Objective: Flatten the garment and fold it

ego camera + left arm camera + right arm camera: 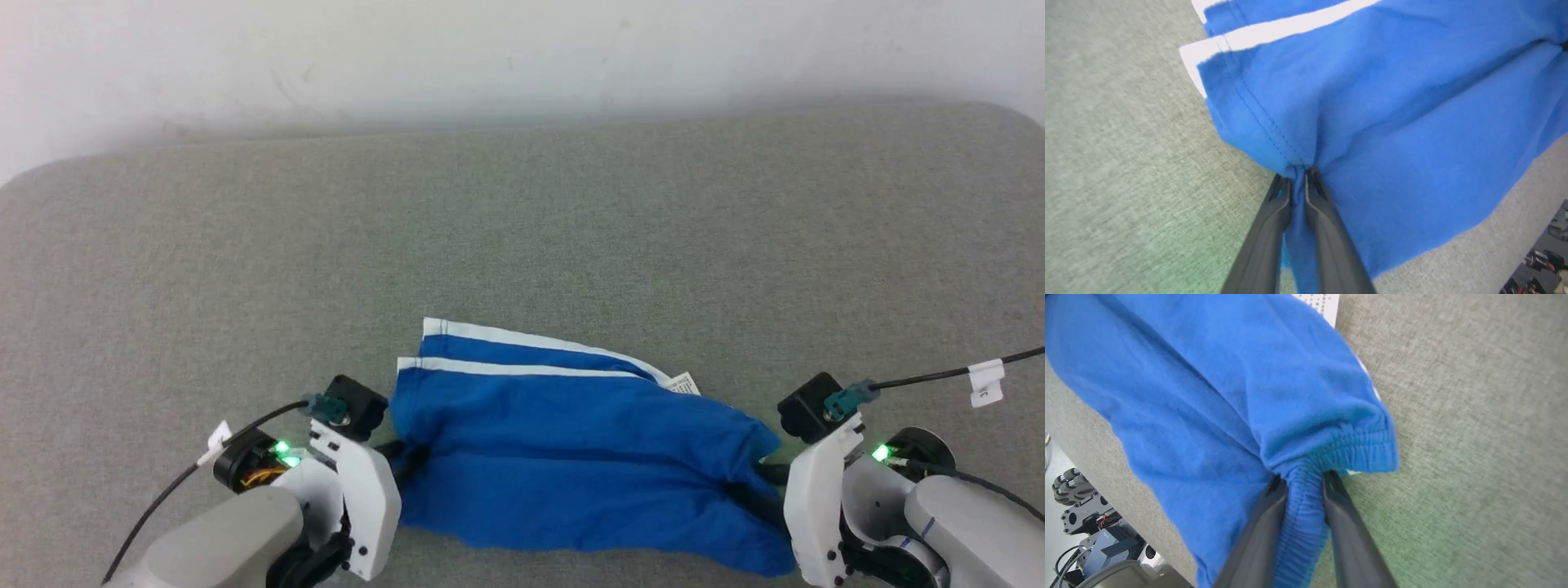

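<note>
The garment (pixel 571 416) sits right at the near edge of the grey worktop (pixel 522 204), about midway between its left and right edges. It's bright royal blue, soft and rumpled, bunched into a low, wide heap rather than lying flat.

Starting on the left, the left gripper (pixel 406 454) comes in from the near-left corner side. The left wrist view shows it plainly: both dark fingers (pixel 1265 237) are pinched narrow on a gathered fold of blue cloth at the garment's left end. A stitched seam (pixel 1265 130) runs straight down into the pinch.

Just beyond that grip, two white trim bands (pixel 522 367) run side by side along the far-left part of the garment. One layer sits a little behind the other, and their ends face the worktop's left edge.

Across the middle, a long crease (pixel 588 457) runs left to right between the two grippers. The cloth is puffed up on its far side, and a smoother flap spreads toward the near edge.

Moving right, a small white label (pixel 684 382) pokes out on the far side, lying on the worktop. At the right end, the right gripper (pixel 763 475) has its fingers clamped on the ribbed blue elastic waistband (pixel 1355 453), with the cloth bunched thick between them.
</note>
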